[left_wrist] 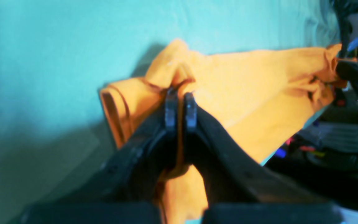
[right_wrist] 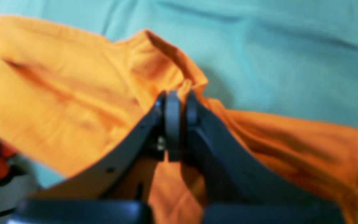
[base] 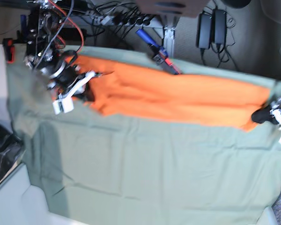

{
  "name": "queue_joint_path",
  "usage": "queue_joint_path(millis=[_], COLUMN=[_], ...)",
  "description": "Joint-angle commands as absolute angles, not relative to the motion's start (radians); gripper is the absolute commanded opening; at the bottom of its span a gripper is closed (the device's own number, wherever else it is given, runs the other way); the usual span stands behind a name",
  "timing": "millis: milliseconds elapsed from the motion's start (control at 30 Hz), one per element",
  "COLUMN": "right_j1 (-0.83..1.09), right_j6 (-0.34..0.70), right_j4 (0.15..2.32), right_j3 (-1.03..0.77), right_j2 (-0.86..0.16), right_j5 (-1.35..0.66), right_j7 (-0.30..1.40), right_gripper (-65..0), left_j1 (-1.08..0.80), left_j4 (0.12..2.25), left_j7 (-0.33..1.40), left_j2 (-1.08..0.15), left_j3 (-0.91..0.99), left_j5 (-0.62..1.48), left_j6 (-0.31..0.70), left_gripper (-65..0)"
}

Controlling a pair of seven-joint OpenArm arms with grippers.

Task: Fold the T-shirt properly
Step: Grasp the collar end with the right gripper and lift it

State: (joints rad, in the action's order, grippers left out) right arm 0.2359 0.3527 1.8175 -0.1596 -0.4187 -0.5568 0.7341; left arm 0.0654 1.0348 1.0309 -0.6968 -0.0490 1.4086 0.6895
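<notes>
Behind the tabletop (base: 9, 75) hang black power adapters (base: 212, 22) and a bundle of cables (base: 117, 18), and a blue and red tool (base: 155, 50) lies at the far edge, just beside the T-shirt (base: 178, 96). A sage-green cloth (base: 145, 164) covers the tabletop. The orange T-shirt is stretched in a long band across the far part of the cloth, between the two arms. Both wrist views are blurred, so seams and the tag cannot be made out. The right claw (right_wrist: 179, 107) is clamped on a bunched edge of the T-shirt at the base view's left. The left claw (left_wrist: 181, 105) pinches the other end; in the base view this claw is partly cut off at the right border.
</notes>
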Motion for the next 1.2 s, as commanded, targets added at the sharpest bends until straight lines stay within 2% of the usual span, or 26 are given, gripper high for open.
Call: queue_joint_path(millis=[0, 333, 367, 400, 467, 500, 533, 800, 1167], right_j1=[0.252, 0.375, 0.377, 0.378, 0.378, 0.377, 0.377, 0.376, 0.372], right_j6=[0.454, 0.453, 0.453, 0.453, 0.453, 0.453, 0.453, 0.453, 0.453], right_j4=[1.851, 1.906, 1.906, 1.906, 1.906, 1.906, 1.907, 1.928, 1.943], right_j3=[-0.181, -0.218, -0.218, -0.218, -0.218, -0.218, -0.218, -0.218, -0.218], right_j2=[-0.435, -0.434, -0.434, -0.434, -0.434, -0.434, -0.434, -0.434, -0.429], right_j5=[-0.569, -0.578, -0.576, -0.575, -0.575, -0.575, -0.575, -0.575, -0.576], right_j7=[0.715, 0.715, 0.715, 0.715, 0.716, 0.715, 0.715, 0.711, 0.707], right_gripper=[-65.0, -65.0, -62.7, -51.9, -31.7, -25.7, -23.2, -23.2, -23.2], left_j1=[0.077, 0.075, 0.075, 0.075, 0.075, 0.075, 0.075, 0.031, -0.006], left_j4=[1.049, 1.049, 1.049, 1.049, 1.049, 1.049, 1.049, 1.049, 1.049], left_j7=[1.033, 1.037, 1.037, 1.037, 1.037, 1.037, 1.037, 1.036, 1.074], left_j2=[-0.728, -0.754, -0.754, -0.754, -0.754, -0.754, -0.754, -0.78, -0.772], left_j3=[-0.041, -0.041, -0.041, -0.041, -0.041, -0.041, -0.041, -0.041, -0.041], left_j5=[1.425, 1.436, 1.441, 1.446, 1.455, 1.459, 1.459, 1.459, 1.484], left_j6=[0.698, 0.698, 0.698, 0.698, 0.698, 0.698, 0.698, 0.698, 0.698], left_gripper=[-65.0, -65.0, -65.0, -63.2, -54.1, -50.7, -48.1, -29.6, -29.3])
